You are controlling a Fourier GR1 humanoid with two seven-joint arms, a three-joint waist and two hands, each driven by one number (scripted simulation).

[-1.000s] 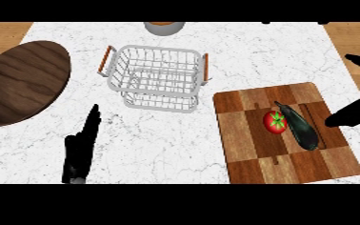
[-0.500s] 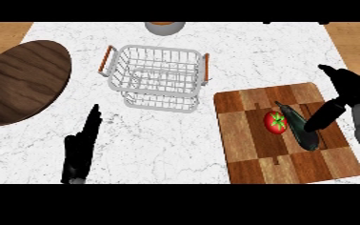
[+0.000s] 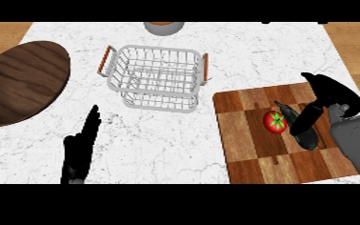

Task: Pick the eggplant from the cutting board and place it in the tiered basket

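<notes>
Desk (image 3: 211, 162), white marbled, bearing all items; a dark round wooden board (image 3: 28, 86) at far left, partly cut off by the view's edge; the cutting board (image 3: 260, 152) at right, checkered wood, lying flat near the desk's front; the basket (image 3: 156, 77), wire with orange handles, standing left of and behind the cutting board and holding nothing that can be seen; the right hand (image 3: 330, 93) over the cutting board's right part, fingers (image 3: 306, 119) extended downward onto or just beside the eggplant (image 3: 304, 138), released rather than clenched, contact not certain; the left hand (image 3: 81, 145) at lower left, open, fingers up, resting; the eggplant, dark and long, lying on the cutting board just right of the tomato (image 3: 275, 121); a grey pot (image 3: 164, 27) at the desk's far edge, only partly in view. Progress: early; the reach appears nearly complete, while grasp, lift, carry to the basket and release all remain.
</notes>
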